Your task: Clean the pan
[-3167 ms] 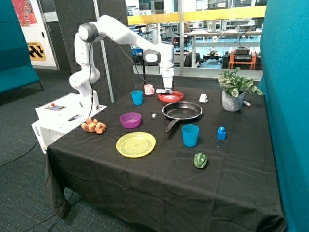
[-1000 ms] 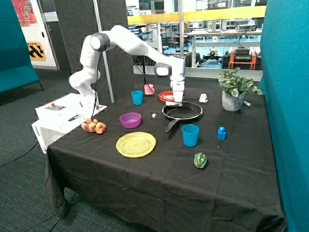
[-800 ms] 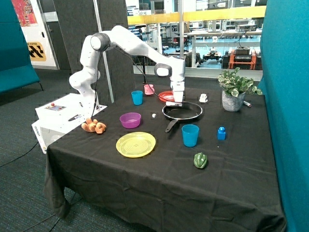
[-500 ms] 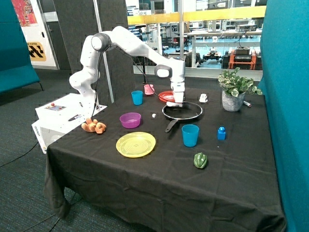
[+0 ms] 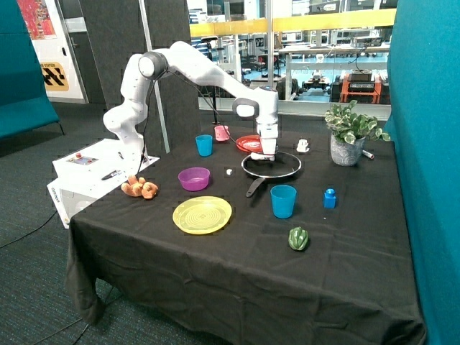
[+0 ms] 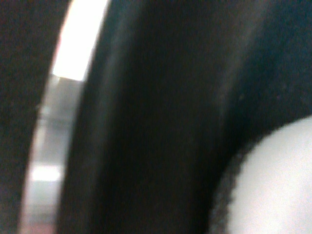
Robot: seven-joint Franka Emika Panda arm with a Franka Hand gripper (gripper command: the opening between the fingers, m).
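Observation:
The pan (image 5: 277, 167) is black and round with a metallic rim, and its long black handle (image 5: 253, 188) points toward the table's front. It sits mid-table beside the red plate (image 5: 248, 142). My gripper (image 5: 264, 153) is down inside the pan at its back edge, on the red plate's side, shut on a white sponge (image 5: 261, 154). The wrist view shows the pan's dark inner surface (image 6: 156, 117), its shiny rim (image 6: 48, 146) and the white sponge (image 6: 273, 185) very close.
A blue cup (image 5: 283, 200) stands just in front of the pan. A purple bowl (image 5: 194, 177), a yellow-green plate (image 5: 202, 214), a second blue cup (image 5: 204, 144), a pink cup (image 5: 221, 132), a potted plant (image 5: 348, 136), a green pepper (image 5: 298, 238) and a soft toy (image 5: 139, 187) are spread around.
The gripper has moved from the red plate to the pan, carrying the white sponge. Over the last second it has slid slightly across the pan's back toward the plant.

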